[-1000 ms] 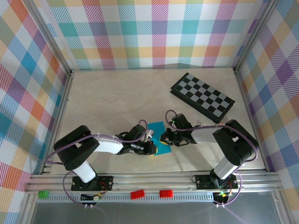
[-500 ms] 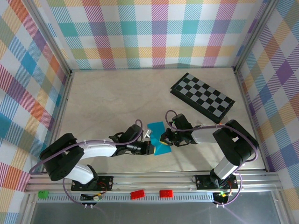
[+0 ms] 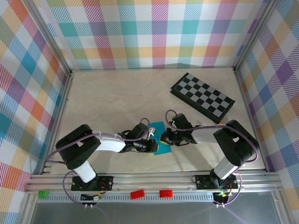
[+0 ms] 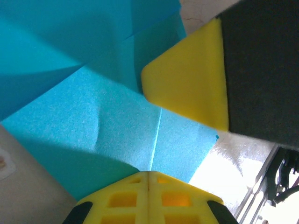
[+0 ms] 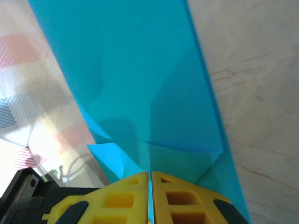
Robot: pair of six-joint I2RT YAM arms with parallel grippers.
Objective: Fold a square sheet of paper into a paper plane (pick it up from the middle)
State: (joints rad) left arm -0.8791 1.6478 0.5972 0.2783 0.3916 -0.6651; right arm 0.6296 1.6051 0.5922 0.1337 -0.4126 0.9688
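The square sheet of paper [image 3: 158, 127], cyan-blue and already creased into overlapping triangular flaps, lies on the table [image 3: 117, 98] near its near edge, about midway between left and right. It sits between the two arms' wrists.

In the left wrist view the paper [image 4: 93, 116] shows a straight centre crease that runs down into the seam of the left gripper [image 4: 148, 175]. The yellow jaws there are pressed together, pressing on the sheet at that crease. One yellow finger [image 4: 187, 88] of the other arm rests on the paper just beyond.

In the right wrist view the sheet [image 5: 131, 70] stretches away as a long band with folded corners. The right gripper [image 5: 149, 175] is closing on its near edge, with a thin sliver of cyan between the jaws.

From above, the left gripper [image 3: 153, 146] meets the paper from the left and the right gripper [image 3: 164, 138] from the right, almost touching each other. A black-and-grey checkered board [image 3: 202, 97] lies well apart, far right.
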